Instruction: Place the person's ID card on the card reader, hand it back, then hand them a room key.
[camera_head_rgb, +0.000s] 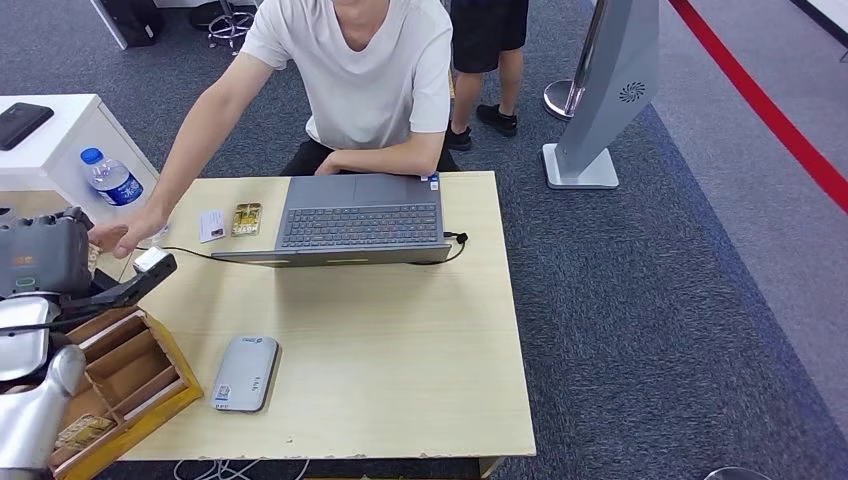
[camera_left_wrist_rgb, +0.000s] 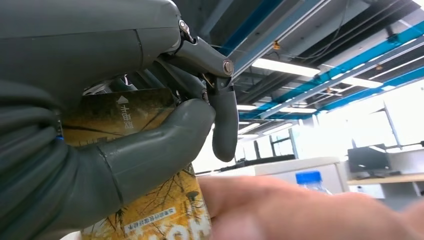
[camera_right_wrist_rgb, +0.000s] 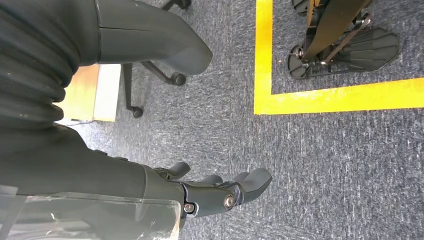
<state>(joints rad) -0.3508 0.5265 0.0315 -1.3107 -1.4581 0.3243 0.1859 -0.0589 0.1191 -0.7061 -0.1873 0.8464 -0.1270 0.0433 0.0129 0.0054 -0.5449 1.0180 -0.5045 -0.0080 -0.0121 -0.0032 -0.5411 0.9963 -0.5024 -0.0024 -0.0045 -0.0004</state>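
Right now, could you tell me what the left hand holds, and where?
The left hand pinches a yellow room key card near its upper end, between thumb and fingers.

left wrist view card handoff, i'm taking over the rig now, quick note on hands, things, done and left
Left robot hand: pinching a yellow printed room key card; the person's hand is reaching for it at the table's left edge.
Right robot hand: hanging over grey carpet, holding nothing.
Grey flat card reader: nothing on it.
White ID card: beside the grey laptop.
Left: release the key card.
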